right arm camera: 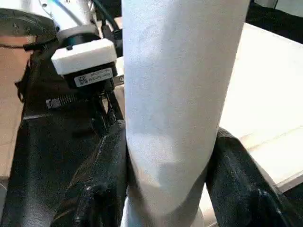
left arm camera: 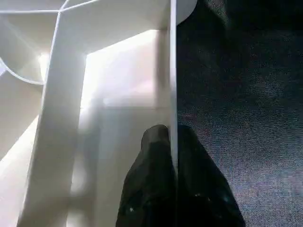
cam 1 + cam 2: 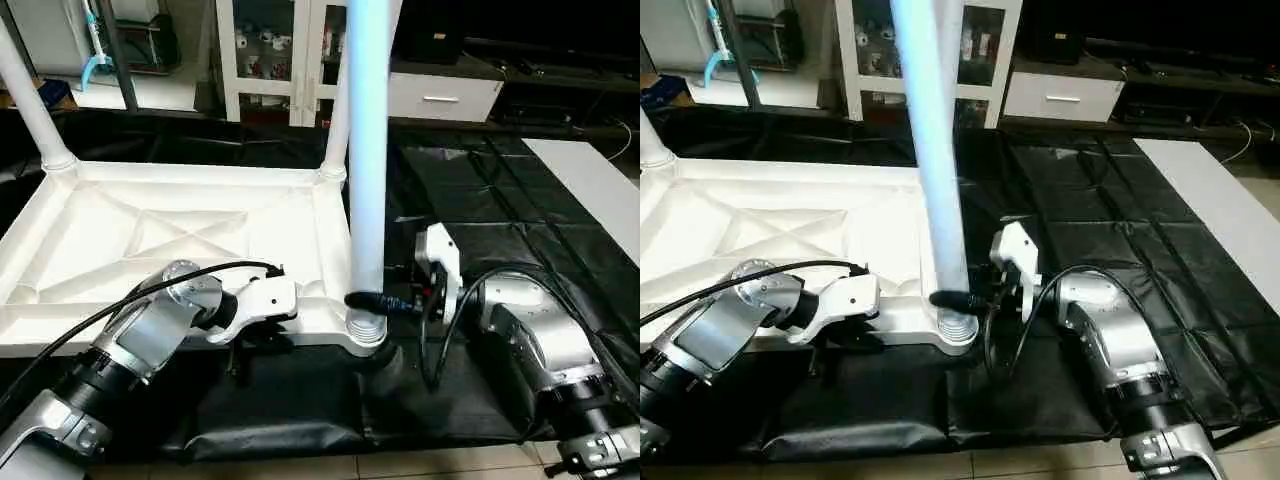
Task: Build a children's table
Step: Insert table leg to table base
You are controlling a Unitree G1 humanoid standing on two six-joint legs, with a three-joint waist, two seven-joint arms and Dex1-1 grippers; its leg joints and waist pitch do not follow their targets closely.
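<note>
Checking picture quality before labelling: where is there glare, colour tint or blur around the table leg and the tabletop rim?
Left eye view: the upright leg carries a bluish tint. Left wrist view: the tabletop rim is washed out by bright glare. Right wrist view: the leg sits soft and out of focus.

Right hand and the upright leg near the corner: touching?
Touching. The right wrist view shows both fingers of the right hand pressed against the sides of the leg, no gap.
</note>
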